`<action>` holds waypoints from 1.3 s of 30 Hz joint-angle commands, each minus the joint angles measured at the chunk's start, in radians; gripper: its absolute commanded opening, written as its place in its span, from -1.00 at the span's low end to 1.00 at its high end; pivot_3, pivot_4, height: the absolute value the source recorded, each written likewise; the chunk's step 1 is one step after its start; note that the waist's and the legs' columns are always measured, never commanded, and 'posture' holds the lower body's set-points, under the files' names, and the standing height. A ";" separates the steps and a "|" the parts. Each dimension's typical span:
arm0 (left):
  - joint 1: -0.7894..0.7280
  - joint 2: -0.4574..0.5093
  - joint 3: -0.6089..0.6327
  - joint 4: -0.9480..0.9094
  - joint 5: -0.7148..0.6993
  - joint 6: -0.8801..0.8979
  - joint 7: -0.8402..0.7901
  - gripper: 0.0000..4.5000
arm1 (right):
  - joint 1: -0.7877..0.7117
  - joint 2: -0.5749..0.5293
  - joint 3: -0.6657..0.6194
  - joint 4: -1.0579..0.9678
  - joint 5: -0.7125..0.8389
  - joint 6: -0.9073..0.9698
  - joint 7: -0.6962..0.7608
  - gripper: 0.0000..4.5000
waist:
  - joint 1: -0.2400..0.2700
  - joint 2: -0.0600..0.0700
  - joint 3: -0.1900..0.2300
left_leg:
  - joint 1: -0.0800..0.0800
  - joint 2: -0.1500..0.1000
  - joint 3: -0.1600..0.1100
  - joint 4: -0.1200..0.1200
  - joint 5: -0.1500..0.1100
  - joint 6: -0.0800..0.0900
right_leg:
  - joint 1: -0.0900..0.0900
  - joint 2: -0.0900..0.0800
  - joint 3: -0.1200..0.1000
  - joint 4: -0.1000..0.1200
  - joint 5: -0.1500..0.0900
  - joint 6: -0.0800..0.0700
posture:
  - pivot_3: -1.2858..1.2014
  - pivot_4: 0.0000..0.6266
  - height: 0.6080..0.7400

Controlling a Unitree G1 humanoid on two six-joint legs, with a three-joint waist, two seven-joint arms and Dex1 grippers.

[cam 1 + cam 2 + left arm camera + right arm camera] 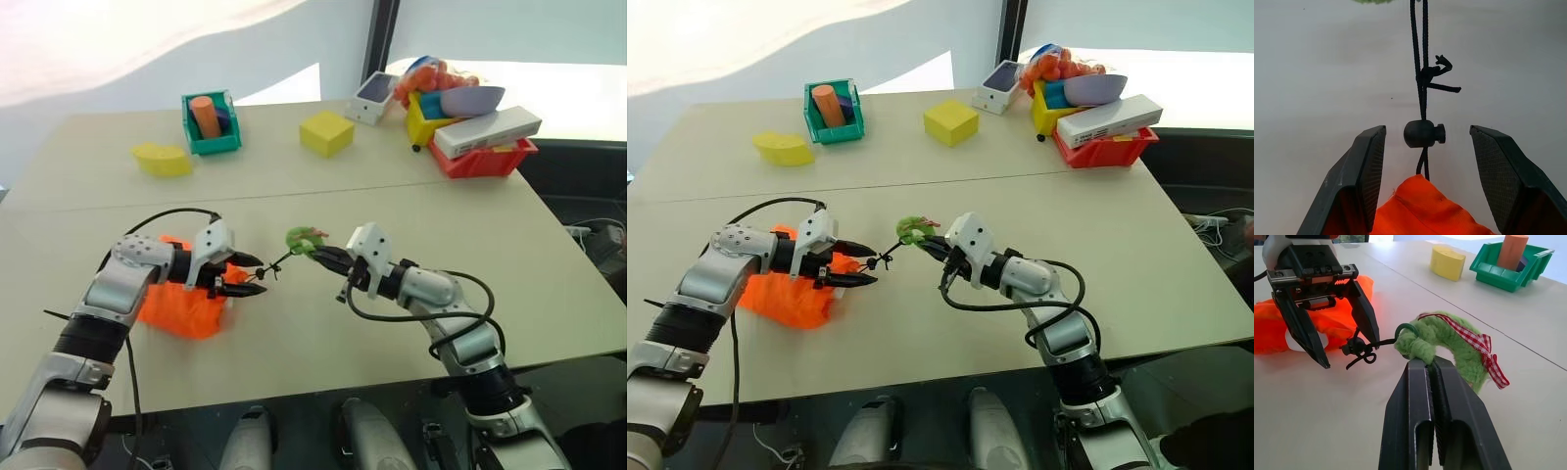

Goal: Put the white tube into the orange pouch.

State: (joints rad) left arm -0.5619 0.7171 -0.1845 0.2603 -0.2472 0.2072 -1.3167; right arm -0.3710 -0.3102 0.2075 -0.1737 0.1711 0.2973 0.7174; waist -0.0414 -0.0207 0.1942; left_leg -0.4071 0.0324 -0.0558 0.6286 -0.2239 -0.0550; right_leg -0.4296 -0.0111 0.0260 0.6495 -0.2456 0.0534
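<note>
My right gripper point(1431, 363) is squeezed shut on the green fuzzy ball point(1449, 348), the one with the little red checked ribbon point(1484, 350), and it holds the ball up off the table point(392, 215). A black drawstring point(1421, 58) runs from that ball back to the orange pouch point(181, 308), which lies flat on the table on my left side. My left gripper point(1427, 144) is open, with one finger on each side of the small black cord stopper point(1422, 133), just past the pouch's mouth. It is not touching the stopper or the string yet. In the view from my right wrist I can see something white showing through the orange cloth point(1295, 340). I think that may be the white tube already inside the pouch, but I cannot tell for sure, because too little of it shows. I see no white tube lying on the table. So my guess is that the putting-in part is done, and what is left is to pull the string tight and close the pouch. For that my left gripper would need to pinch the stopper while my right one pulls the ball away. The boxes and toys at the far side of the table are well apart from all this.
</note>
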 commanded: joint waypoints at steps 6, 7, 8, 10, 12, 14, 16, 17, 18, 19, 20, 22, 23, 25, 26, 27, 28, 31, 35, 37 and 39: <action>-0.007 0.006 0.007 -0.007 0.009 -0.023 -0.051 -0.29 | -0.017 0.000 -0.006 -0.044 0.008 -0.009 -0.011 -1.00 | 0.000 0.000 0.000 | 0.000 0.000 0.000 0.000 0.000 0.000 | 0.000 0.000 0.000 0.000 0.000 0.000 | 0.03 -0.52 1.00; -0.005 0.006 0.011 -0.011 0.005 -0.010 -0.053 -0.52 | -0.019 0.000 -0.006 -0.043 0.007 -0.009 -0.011 -1.00 | 0.000 0.000 0.000 | 0.000 0.000 0.000 0.000 0.000 0.000 | 0.000 0.000 0.000 0.000 0.000 0.000 | 0.03 -0.52 1.00; -0.002 0.006 0.013 -0.014 0.006 -0.006 -0.053 -0.73 | -0.021 0.000 -0.006 -0.043 0.008 -0.009 -0.011 -1.00 | 0.000 0.000 0.000 | 0.000 0.000 0.000 0.000 0.000 0.000 | 0.000 0.000 0.000 0.000 0.000 0.000 | 0.03 -0.52 1.00; 0.002 0.007 0.015 -0.019 0.010 -0.005 -0.051 -0.93 | -0.022 -0.001 -0.007 -0.042 0.008 -0.009 -0.011 -1.00 | 0.000 0.000 0.000 | 0.000 0.000 0.000 0.000 0.000 0.000 | 0.000 0.000 0.000 0.000 0.000 0.000 | 0.03 -0.52 1.00; 0.012 0.008 0.020 -0.024 0.021 -0.014 -0.030 -0.93 | -0.021 -0.003 -0.007 -0.042 0.006 -0.010 -0.010 -1.00 | 0.000 0.000 0.000 | 0.000 0.000 0.000 0.000 0.000 0.000 | 0.000 0.000 0.000 0.001 0.001 0.001 | 0.03 -0.52 1.00; 0.022 0.009 0.025 -0.031 0.026 -0.008 -0.016 -0.93 | -0.020 -0.005 -0.007 -0.040 0.004 -0.009 -0.011 -1.00 | 0.000 0.000 0.000 | 0.000 0.000 0.000 0.000 0.000 0.000 | 0.000 0.000 0.000 0.001 0.001 0.002 | 0.03 -0.52 1.00; 0.047 0.028 0.031 -0.046 0.026 -0.009 -0.022 -0.93 | -0.023 -0.008 -0.010 -0.026 -0.017 -0.010 -0.031 -1.00 | -0.002 0.000 0.000 | 0.000 0.000 0.000 0.000 0.000 0.000 | 0.000 0.000 0.000 0.001 0.001 0.002 | 0.03 -0.52 1.00; 0.063 0.040 0.034 -0.054 0.030 -0.014 -0.023 -0.93 | -0.027 -0.011 -0.013 -0.008 -0.040 -0.016 -0.053 -1.00 | -0.003 0.000 0.000 | 0.000 0.000 0.000 0.000 0.000 0.000 | 0.000 0.000 0.000 0.001 0.001 0.002 | 0.03 -0.52 1.00; 0.078 0.052 0.035 -0.059 0.036 -0.022 -0.022 -0.93 | -0.034 -0.012 -0.017 0.015 -0.064 -0.021 -0.079 -1.00 | -0.003 0.000 0.000 | 0.001 0.000 0.000 0.000 0.000 0.000 | 0.000 0.000 0.000 0.001 0.001 0.002 | 0.03 -0.52 1.00; 0.100 0.070 0.039 -0.066 0.042 -0.031 -0.020 -0.93 | -0.049 -0.013 -0.032 0.056 -0.101 -0.024 -0.130 -1.00 | -0.003 0.000 0.000 | 0.001 0.000 0.000 0.000 0.000 0.000 | 0.000 0.000 0.000 0.001 0.001 0.001 | 0.03 -0.52 1.00; 0.122 0.086 0.044 -0.072 0.046 -0.039 -0.018 -0.93 | -0.065 -0.013 -0.046 0.095 -0.133 -0.024 -0.179 -1.00 | -0.004 0.000 0.000 | 0.001 0.000 0.000 0.000 0.000 0.000 | 0.000 0.000 0.000 0.001 0.000 0.000 | 0.03 -0.52 1.00; 0.147 0.105 0.049 -0.084 0.047 -0.046 -0.014 -0.93 | -0.083 -0.015 -0.062 0.141 -0.166 -0.026 -0.234 -1.00 | -0.002 0.000 0.000 | 0.001 0.000 0.000 0.000 0.000 0.000 | 0.000 0.000 0.000 0.002 0.000 -0.001 | 0.03 -0.52 1.00; 0.163 0.116 0.053 -0.091 0.050 -0.051 -0.010 -0.93 | -0.093 -0.020 -0.071 0.165 -0.182 -0.024 -0.261 -1.00 | -0.002 0.000 0.000 | 0.001 0.000 0.000 0.000 0.000 0.000 | 0.000 0.000 0.000 0.002 0.001 -0.002 | 0.03 -0.52 1.00; 0.200 0.140 0.064 -0.102 0.057 -0.064 0.002 -0.93 | -0.108 -0.028 -0.084 0.203 -0.204 -0.022 -0.298 -1.00 | -0.001 0.000 0.000 | 0.001 0.000 0.000 0.000 0.000 0.000 | 0.000 0.000 0.000 0.002 0.000 -0.002 | 0.03 -0.52 1.00; 0.216 0.148 0.073 -0.106 0.056 -0.066 0.011 -0.93 | -0.111 -0.031 -0.083 0.211 -0.207 -0.023 -0.300 -1.00 | -0.001 0.000 0.000 | 0.001 0.000 0.000 0.000 0.000 0.000 | 0.000 0.000 0.000 0.002 0.000 -0.002 | 0.03 -0.52 1.00; 0.227 0.152 0.078 -0.111 0.054 -0.066 0.018 -0.93 | -0.111 -0.033 -0.082 0.214 -0.207 -0.025 -0.298 -1.00 | -0.001 0.000 0.000 | 0.001 0.000 0.000 0.000 0.000 0.000 | 0.000 0.000 0.000 0.002 0.000 -0.002 | 0.03 -0.52 1.00; 0.238 0.155 0.085 -0.118 0.048 -0.063 0.026 -0.93 | -0.110 -0.034 -0.073 0.212 -0.207 -0.030 -0.289 -1.00 | -0.002 0.001 0.000 | 0.001 0.000 0.000 0.000 0.000 0.000 | 0.000 0.000 0.000 0.002 0.000 -0.001 | 0.03 -0.52 1.00; 0.266 0.153 0.110 -0.141 0.016 -0.033 0.036 -0.93 | -0.100 -0.031 -0.046 0.188 -0.189 -0.037 -0.242 -1.00 | -0.004 0.001 0.000 | 0.002 0.000 0.000 0.000 0.000 0.000 | 0.000 0.000 0.000 0.002 0.000 -0.001 | 0.03 -0.52 1.00; 0.310 0.134 0.190 -0.195 -0.073 0.060 0.070 -0.09 | -0.065 -0.042 -0.010 0.114 -0.136 -0.002 -0.129 -0.60 | -0.004 0.001 0.000 | 0.002 0.000 0.000 -0.001 0.000 0.000 | 0.000 0.000 0.001 0.003 -0.001 0.001 | 0.03 -0.52 1.00; 0.329 0.122 0.242 -0.214 -0.098 0.079 0.112 0.36 | -0.045 -0.047 -0.006 0.084 -0.128 0.000 -0.106 -0.17 | -0.003 0.001 0.000 | 0.002 0.001 0.000 -0.001 0.000 0.000 | 0.000 0.000 0.000 0.003 -0.002 0.003 | 0.03 -0.52 1.00; 0.355 0.120 0.320 -0.230 -0.148 0.129 0.157 0.78 | -0.017 -0.059 0.000 0.050 -0.119 -0.010 -0.077 0.25 | -0.002 0.001 0.000 | 0.002 0.001 0.000 0.000 0.000 0.000 | 0.000 0.000 0.000 0.003 -0.002 0.003 | 0.03 -0.52 1.00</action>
State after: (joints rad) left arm -0.2190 0.8256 0.0445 0.0464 -0.3557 0.2941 -1.2089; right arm -0.3981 -0.3555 0.2070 -0.0574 0.0268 0.3003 0.6147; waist -0.0435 -0.0197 0.1941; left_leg -0.4051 0.0330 -0.0560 0.6285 -0.2240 -0.0548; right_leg -0.4294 -0.0109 0.0262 0.6528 -0.2474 0.0560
